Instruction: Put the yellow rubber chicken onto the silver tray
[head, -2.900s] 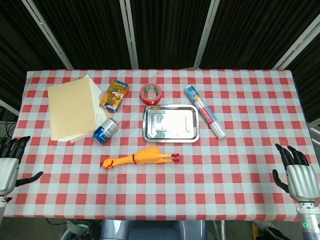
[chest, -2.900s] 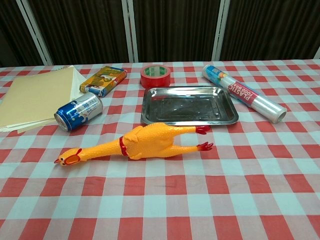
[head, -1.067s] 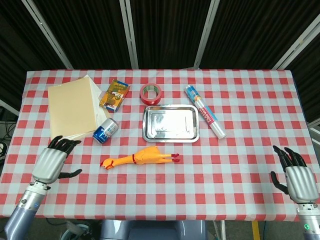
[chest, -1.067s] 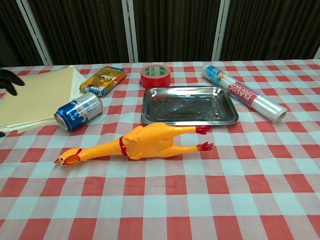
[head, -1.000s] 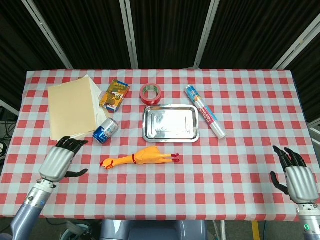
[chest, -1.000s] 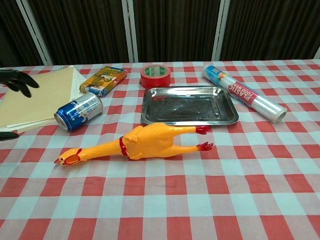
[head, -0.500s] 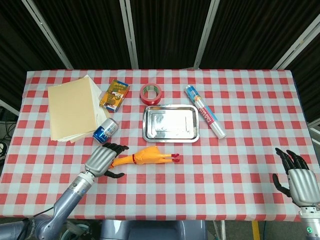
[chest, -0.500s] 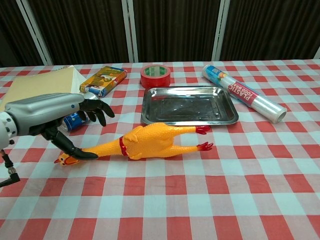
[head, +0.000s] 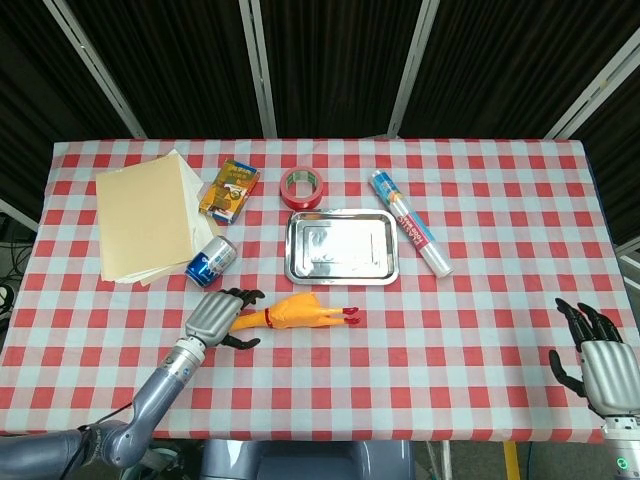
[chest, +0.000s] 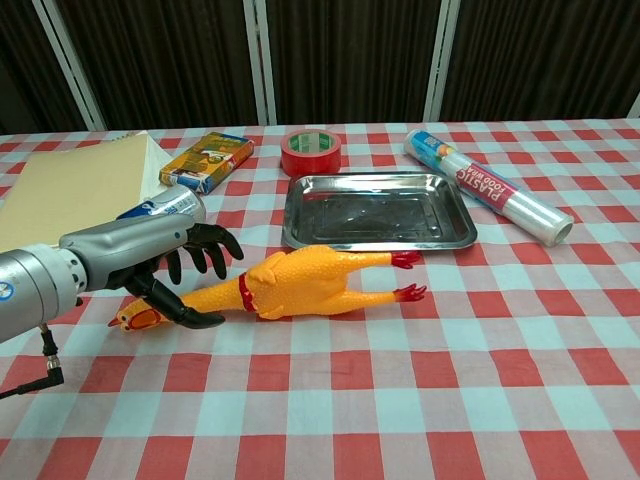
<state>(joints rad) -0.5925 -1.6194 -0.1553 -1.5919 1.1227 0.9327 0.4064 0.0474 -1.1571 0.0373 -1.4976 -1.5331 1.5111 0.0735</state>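
Note:
The yellow rubber chicken lies on the checked cloth just in front of the silver tray, head to the left, red feet to the right. My left hand hovers over its neck and head, fingers spread above and thumb low in front, not closed on it. The tray holds nothing. My right hand sits open at the table's near right corner, seen only in the head view.
A blue can lies just behind my left hand. Manila folders, a snack box, red tape and a cling-film roll ring the tray.
My left hand has swept in from the table's left edge to the chicken's neck and head. The right hand has sunk slightly toward the near edge. The chicken has not moved.

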